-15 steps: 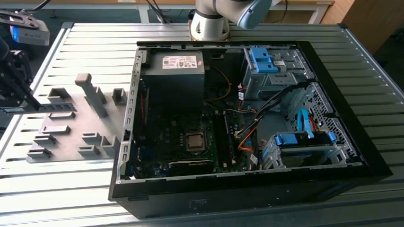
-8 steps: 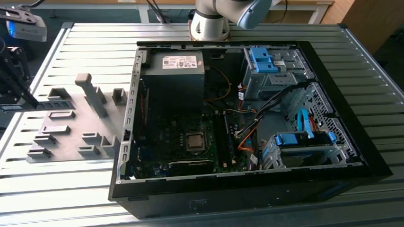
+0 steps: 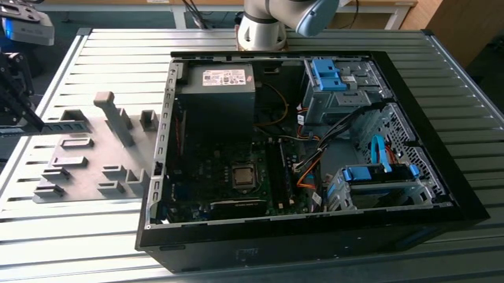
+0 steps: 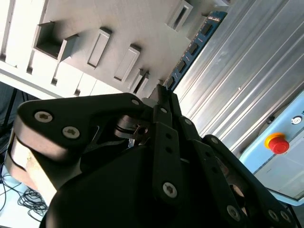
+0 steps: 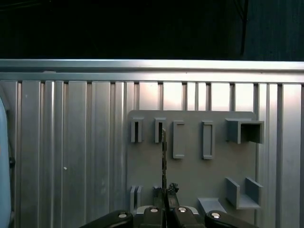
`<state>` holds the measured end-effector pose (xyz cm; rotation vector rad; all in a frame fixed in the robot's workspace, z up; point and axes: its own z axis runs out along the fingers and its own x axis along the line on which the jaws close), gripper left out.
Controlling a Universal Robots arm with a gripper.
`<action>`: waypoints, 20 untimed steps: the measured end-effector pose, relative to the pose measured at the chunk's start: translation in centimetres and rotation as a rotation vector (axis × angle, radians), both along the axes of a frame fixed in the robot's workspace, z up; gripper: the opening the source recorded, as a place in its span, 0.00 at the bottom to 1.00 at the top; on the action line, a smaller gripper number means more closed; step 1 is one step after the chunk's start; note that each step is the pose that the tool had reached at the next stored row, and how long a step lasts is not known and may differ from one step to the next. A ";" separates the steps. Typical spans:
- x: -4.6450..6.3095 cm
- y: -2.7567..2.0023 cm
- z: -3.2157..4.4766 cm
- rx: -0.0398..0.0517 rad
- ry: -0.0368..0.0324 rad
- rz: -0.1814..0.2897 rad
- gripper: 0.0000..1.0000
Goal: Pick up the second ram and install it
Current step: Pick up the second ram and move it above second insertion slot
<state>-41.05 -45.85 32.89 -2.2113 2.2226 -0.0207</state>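
My gripper [image 5: 165, 205] is shut on the second ram [image 5: 164, 156], a thin blue-green stick seen edge-on and reaching out from between the fingertips. In the second wrist view the same ram [image 4: 192, 47] shows its dark chips, running from my gripper [image 4: 161, 97] out past the edge of the grey fixture plate [image 4: 123, 19]. The stick hangs over the fixture plate [image 5: 190, 175], in line with one of its narrow slots [image 5: 159, 130]. In the exterior view my black tool [image 3: 16, 94] stands at the left edge, over the fixture plate [image 3: 87, 171].
The open computer case [image 3: 299, 147] lies on the slatted metal table [image 3: 94, 236] at the exterior view's right, with long black memory slots [image 3: 277, 168] beside the processor socket [image 3: 242, 175]. Orange and black cables [image 3: 311, 171] run close to the slots. A red stop button [image 4: 277, 142] sits on a light blue pendant on the table.
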 end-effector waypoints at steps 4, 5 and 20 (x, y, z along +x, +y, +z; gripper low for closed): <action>0.0 0.00 0.62 0.0000 -0.0008 0.000 0.14; 0.0 0.00 0.79 -0.0001 -0.0009 0.000 0.14; 0.0 0.00 3.44 0.0000 -0.0049 0.000 0.14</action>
